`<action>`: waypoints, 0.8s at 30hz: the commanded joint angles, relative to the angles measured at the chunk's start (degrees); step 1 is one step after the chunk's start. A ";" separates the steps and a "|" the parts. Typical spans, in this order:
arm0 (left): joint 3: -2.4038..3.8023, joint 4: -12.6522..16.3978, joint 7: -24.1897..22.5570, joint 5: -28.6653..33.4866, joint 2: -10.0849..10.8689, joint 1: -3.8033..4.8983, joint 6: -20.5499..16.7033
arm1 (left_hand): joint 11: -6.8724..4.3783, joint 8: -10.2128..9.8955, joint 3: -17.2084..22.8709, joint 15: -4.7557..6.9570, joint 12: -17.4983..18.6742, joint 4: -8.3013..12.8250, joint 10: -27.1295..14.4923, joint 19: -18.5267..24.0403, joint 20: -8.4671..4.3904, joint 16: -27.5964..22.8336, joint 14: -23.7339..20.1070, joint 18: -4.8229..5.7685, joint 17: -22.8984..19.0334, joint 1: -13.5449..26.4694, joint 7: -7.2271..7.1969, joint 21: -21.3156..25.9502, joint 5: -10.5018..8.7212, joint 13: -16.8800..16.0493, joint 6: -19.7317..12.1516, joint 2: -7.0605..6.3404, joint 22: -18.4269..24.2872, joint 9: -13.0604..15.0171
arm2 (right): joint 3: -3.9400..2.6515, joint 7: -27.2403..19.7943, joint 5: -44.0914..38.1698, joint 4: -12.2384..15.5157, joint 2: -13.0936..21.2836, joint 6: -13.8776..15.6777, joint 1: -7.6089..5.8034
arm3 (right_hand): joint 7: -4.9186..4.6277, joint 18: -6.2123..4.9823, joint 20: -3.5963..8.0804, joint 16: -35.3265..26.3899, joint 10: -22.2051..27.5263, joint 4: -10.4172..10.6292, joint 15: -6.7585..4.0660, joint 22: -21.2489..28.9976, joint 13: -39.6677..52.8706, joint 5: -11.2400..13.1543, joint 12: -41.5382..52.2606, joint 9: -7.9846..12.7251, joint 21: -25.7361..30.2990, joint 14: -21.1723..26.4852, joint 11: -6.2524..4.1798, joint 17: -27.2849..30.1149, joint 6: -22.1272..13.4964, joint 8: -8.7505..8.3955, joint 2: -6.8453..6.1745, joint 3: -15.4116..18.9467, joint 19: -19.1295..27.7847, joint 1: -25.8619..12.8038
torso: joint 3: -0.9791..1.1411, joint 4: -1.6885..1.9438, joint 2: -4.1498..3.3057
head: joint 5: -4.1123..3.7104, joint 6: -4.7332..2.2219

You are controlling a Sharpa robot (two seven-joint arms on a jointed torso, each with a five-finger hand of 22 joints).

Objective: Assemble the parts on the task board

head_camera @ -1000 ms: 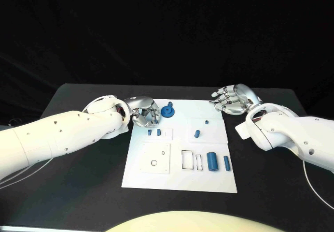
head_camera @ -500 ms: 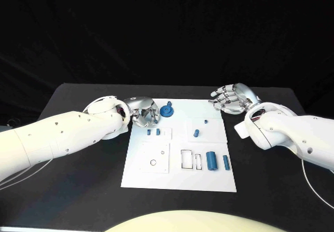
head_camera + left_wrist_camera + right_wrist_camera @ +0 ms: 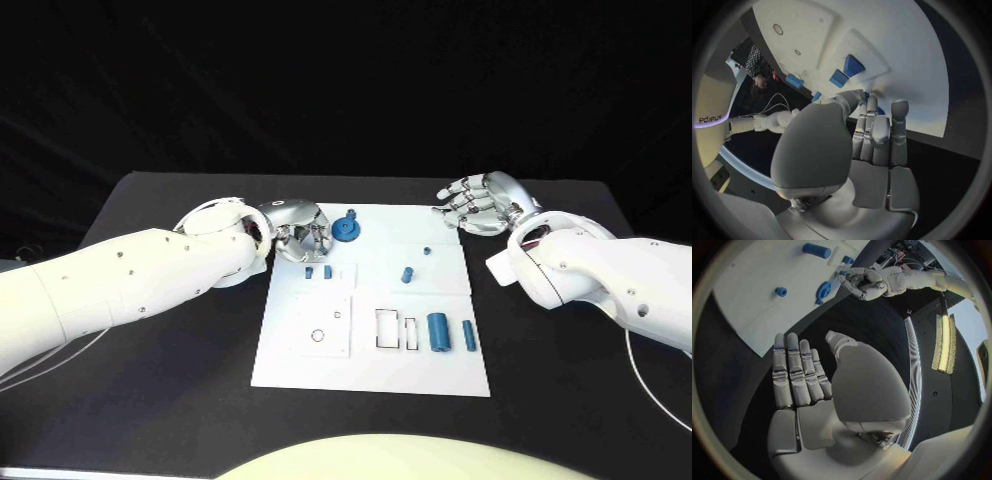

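Where left hand (image 3: 296, 232) covers task board (image 3: 375, 360), fingertips hold a small blue part.

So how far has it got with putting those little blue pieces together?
Early, by the look of it. All but one of the blue parts lie loose on the task board and its rectangular slots stand empty. The left hand reaches beside the round blue part at the far edge, a small blue part in its fingertips. The right hand hovers open, holding nothing.
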State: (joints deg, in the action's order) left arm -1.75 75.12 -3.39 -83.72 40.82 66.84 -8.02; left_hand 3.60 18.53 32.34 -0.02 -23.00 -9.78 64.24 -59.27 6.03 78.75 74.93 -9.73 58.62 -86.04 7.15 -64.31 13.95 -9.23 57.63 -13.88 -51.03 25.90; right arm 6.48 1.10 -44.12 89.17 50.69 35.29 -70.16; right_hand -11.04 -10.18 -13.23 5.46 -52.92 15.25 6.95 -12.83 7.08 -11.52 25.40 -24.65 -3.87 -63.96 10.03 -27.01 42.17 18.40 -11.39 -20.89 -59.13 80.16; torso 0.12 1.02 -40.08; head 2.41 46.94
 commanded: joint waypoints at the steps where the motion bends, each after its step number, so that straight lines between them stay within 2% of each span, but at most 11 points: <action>1: -0.13 -0.16 0.81 -0.61 -0.21 -0.20 2.51 | 0.26 -0.44 -0.18 -0.23 0.93 -0.16 0.12 0.03 0.18 0.35 0.28 0.74 -0.13 1.22 0.29 -0.25 -0.18 -0.10 0.04 0.05 0.00 0.05 | -0.02 -0.31 0.18 0.02 0.03 -0.61 -0.01 | -2.87 -0.32 0.02 -0.31 0.33 -0.19 -0.02 0.05 -0.05 0.07 0.20 0.05 0.02 0.27 -0.09 0.05 -0.49 0.34 0.02 -0.05 0.38 0.25 | 0.01 0.02 -0.03 | -0.15 -0.18; 5: -0.13 -0.27 1.13 -0.55 -0.38 -0.20 3.86 | 0.34 -0.78 -0.30 -0.32 1.39 -0.38 -0.03 0.19 0.24 0.36 0.22 0.73 -0.19 1.65 0.32 -0.09 -0.21 -0.09 -0.22 -0.06 0.15 0.03 | -0.02 -0.36 0.19 0.08 0.08 -0.59 -0.01 | -2.87 -0.32 0.02 -0.31 0.33 -0.19 -0.02 0.05 -0.05 0.07 0.20 0.05 0.02 0.27 -0.09 0.05 -0.49 0.34 0.02 -0.05 0.38 0.25 | 0.03 0.05 -0.01 | -0.13 -0.17; 11: -0.14 -0.48 1.46 -0.41 -0.60 -0.20 5.84 | 0.15 -0.77 -0.20 -0.22 1.52 -0.27 0.48 -0.02 0.27 0.39 0.19 0.77 -0.25 1.57 0.16 -0.21 -0.19 -0.27 0.19 0.35 -0.12 0.18 | -0.02 -0.39 0.24 0.03 0.12 -0.73 0.00 | -2.87 -0.31 0.02 -0.33 0.32 -0.10 -0.01 0.20 -0.21 0.08 0.25 0.10 0.01 0.26 -0.08 0.14 -0.52 0.43 0.07 -0.07 0.36 0.15 | -0.07 0.00 0.01 | -0.33 -0.11; 24: -0.13 -0.42 1.53 0.01 -0.45 -0.21 5.91 | 0.26 -1.03 -0.18 -0.25 1.88 -0.11 0.32 0.61 0.23 0.08 -0.29 0.59 -1.04 1.56 0.27 0.35 -0.10 -0.38 0.09 0.42 0.62 0.21 | -0.02 -0.24 0.32 -0.14 0.17 -0.92 0.03 | -2.87 -0.31 0.02 -0.33 0.32 -0.11 -0.02 0.23 -0.24 0.07 0.26 0.11 0.00 0.25 -0.09 0.16 -0.53 0.45 0.08 -0.09 0.35 0.16 | -0.08 0.05 -0.02 | -0.52 -0.27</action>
State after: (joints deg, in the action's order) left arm -1.59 74.65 -2.26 -83.64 40.29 66.98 -4.96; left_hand 3.69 17.69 32.09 -0.02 -21.29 -10.04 64.31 -59.07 6.23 78.98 74.93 -9.73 57.63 -84.76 7.16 -64.30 13.96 -9.56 57.64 -13.94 -50.45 26.09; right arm 6.48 1.11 -43.81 89.06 50.83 35.03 -70.14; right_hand -11.04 -10.18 -13.23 5.46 -52.92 15.25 6.95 -12.65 6.93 -11.52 25.40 -24.60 -3.87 -63.96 10.03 -26.93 42.17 18.62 -11.39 -20.89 -59.13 80.16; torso 0.03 1.04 -40.08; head 1.91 46.73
